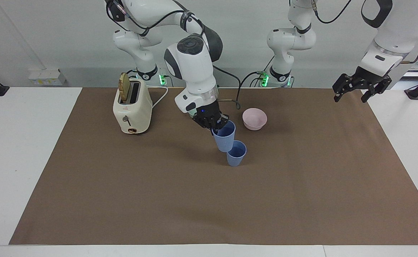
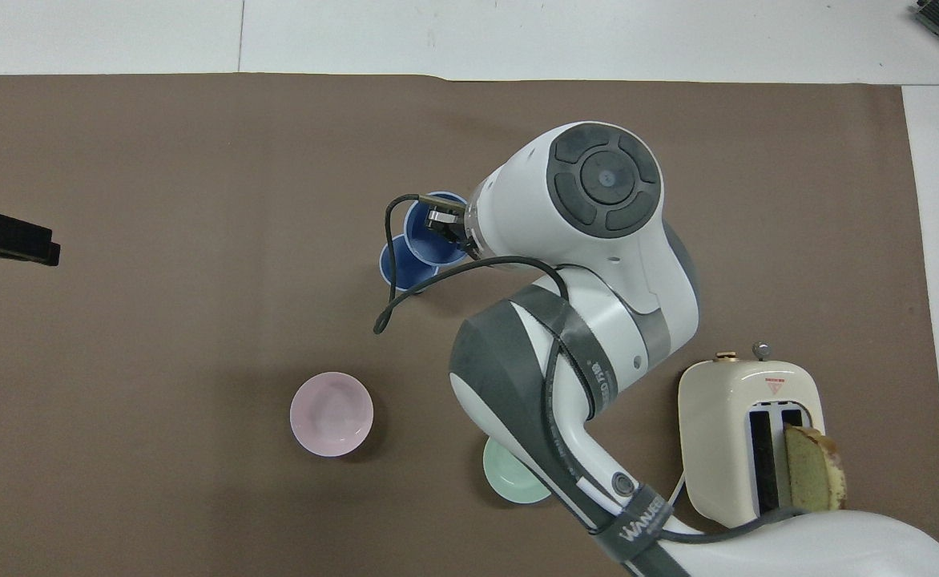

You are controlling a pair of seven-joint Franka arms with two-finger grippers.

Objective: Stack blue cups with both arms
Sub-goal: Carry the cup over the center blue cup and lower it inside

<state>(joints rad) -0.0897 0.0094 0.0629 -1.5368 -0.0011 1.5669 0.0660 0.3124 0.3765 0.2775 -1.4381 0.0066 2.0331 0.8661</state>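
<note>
My right gripper (image 1: 218, 125) is shut on the rim of a blue cup (image 1: 224, 137), one finger inside it. It holds the cup in the air, tilted, with its base just over the rim of the second blue cup (image 1: 236, 155), which stands upright mid-table. In the overhead view the held cup (image 2: 429, 232) overlaps the standing cup (image 2: 396, 268), and the right gripper (image 2: 443, 224) sits at the held cup's rim. My left gripper (image 1: 351, 92) hangs open and empty over the mat's edge at the left arm's end and waits; it also shows in the overhead view (image 2: 6, 240).
A pink bowl (image 1: 254, 118) sits nearer to the robots than the cups. A mint-green bowl (image 2: 505, 481) is partly hidden under the right arm. A cream toaster (image 1: 132, 107) holding a slice of bread stands toward the right arm's end. A brown mat (image 1: 301, 196) covers the table.
</note>
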